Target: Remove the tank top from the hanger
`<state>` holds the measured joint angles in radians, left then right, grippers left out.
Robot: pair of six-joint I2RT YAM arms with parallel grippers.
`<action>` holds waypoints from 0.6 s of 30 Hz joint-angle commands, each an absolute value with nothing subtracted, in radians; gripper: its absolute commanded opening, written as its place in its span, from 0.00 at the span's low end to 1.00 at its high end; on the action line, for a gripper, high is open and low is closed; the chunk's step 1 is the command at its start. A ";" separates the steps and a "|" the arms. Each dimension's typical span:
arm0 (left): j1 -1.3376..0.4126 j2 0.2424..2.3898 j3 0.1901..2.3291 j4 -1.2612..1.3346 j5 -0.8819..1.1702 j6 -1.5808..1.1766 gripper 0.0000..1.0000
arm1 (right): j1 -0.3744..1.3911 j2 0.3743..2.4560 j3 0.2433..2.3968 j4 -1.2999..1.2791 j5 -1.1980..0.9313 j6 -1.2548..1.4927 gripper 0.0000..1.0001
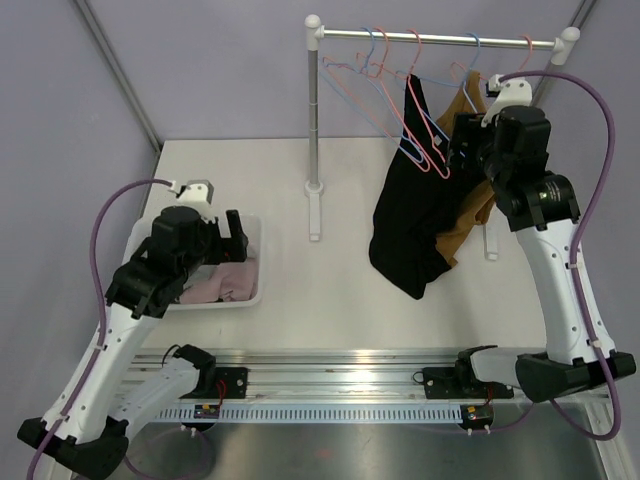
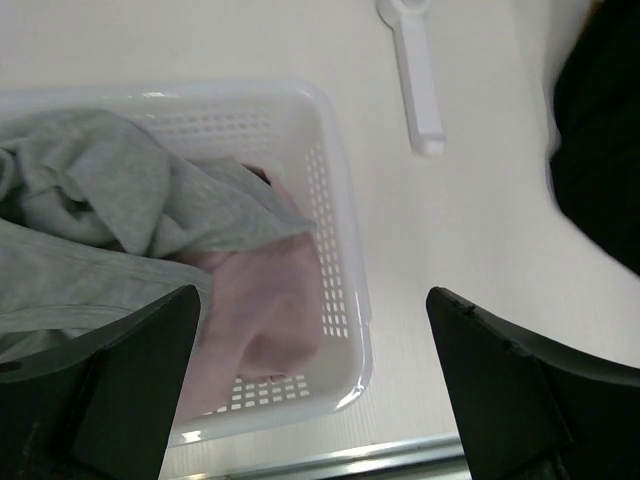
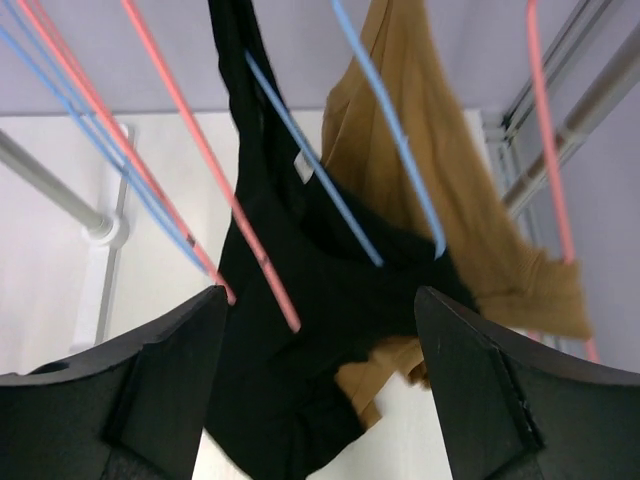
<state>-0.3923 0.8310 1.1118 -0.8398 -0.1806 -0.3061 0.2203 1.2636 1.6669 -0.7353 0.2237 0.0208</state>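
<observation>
A black tank top (image 1: 407,215) hangs by one strap from a hanger on the rail (image 1: 440,39), its body sagging toward the table. It also shows in the right wrist view (image 3: 300,330), crossed by a pink hanger (image 3: 210,165) and a blue hanger (image 3: 390,130). A tan garment (image 1: 466,215) hangs behind it on the right. My right gripper (image 1: 462,140) is open, level with the hangers just right of the black top, holding nothing. My left gripper (image 1: 238,235) is open and empty above the white basket (image 1: 255,262).
The basket holds grey (image 2: 90,220) and pink (image 2: 265,310) clothes. Several empty pink and blue hangers (image 1: 365,85) hang on the rail left of the tank top. The rack's post (image 1: 314,120) and foot (image 2: 418,75) stand on the table.
</observation>
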 commanded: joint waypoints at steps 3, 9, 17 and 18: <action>-0.448 0.721 0.970 -0.735 -0.095 -0.270 0.99 | 0.140 1.391 1.856 -0.666 0.174 -0.110 0.80; -0.456 0.666 0.940 -0.721 -0.066 -0.272 0.99 | 0.077 1.610 2.101 -0.819 0.029 -0.160 0.70; -0.456 0.652 0.922 -0.709 -0.040 -0.273 0.99 | 0.015 1.763 2.217 -0.891 -0.101 -0.156 0.50; -0.456 0.652 0.922 -0.709 -0.043 -0.273 0.99 | 0.015 1.764 2.218 -0.894 -0.121 -0.155 0.46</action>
<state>-0.4515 0.6601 0.9344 -0.7589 -0.0780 -0.2874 0.0311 1.7706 2.1616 -0.8516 -0.0212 -0.1417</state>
